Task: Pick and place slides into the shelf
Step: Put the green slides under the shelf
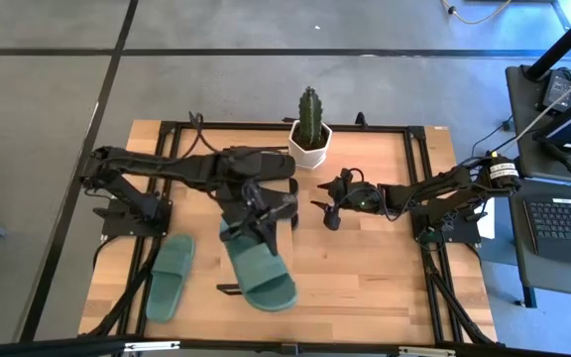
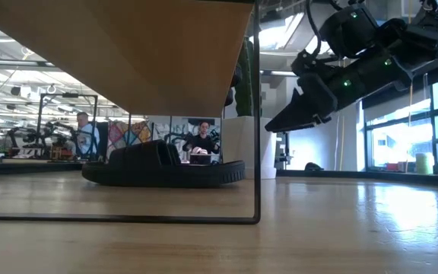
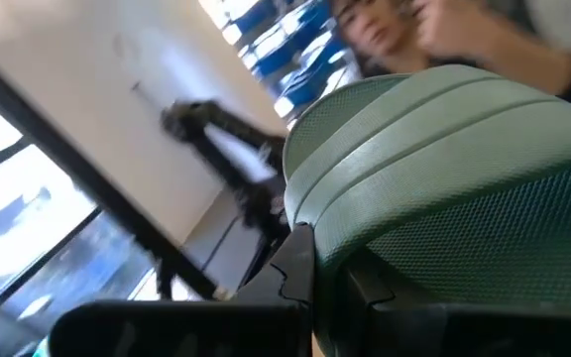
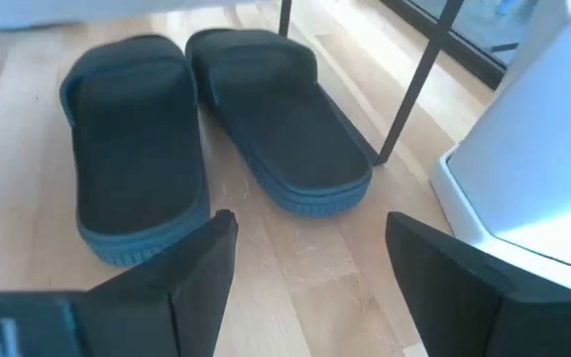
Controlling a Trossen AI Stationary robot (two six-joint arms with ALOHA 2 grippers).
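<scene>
Green and ridged, a slide (image 1: 259, 273) is hanging tilted above the wooden surface (image 1: 365, 278), with the left end effector (image 1: 256, 220) apparently pinching its strap end, though the grip itself is hard to see. Its mate (image 1: 171, 278) is lying flat well to the left. The right end effector (image 4: 305, 263) is hovering spread near two black slides (image 4: 132, 139) beside the white cactus pot (image 1: 309, 147).
</scene>
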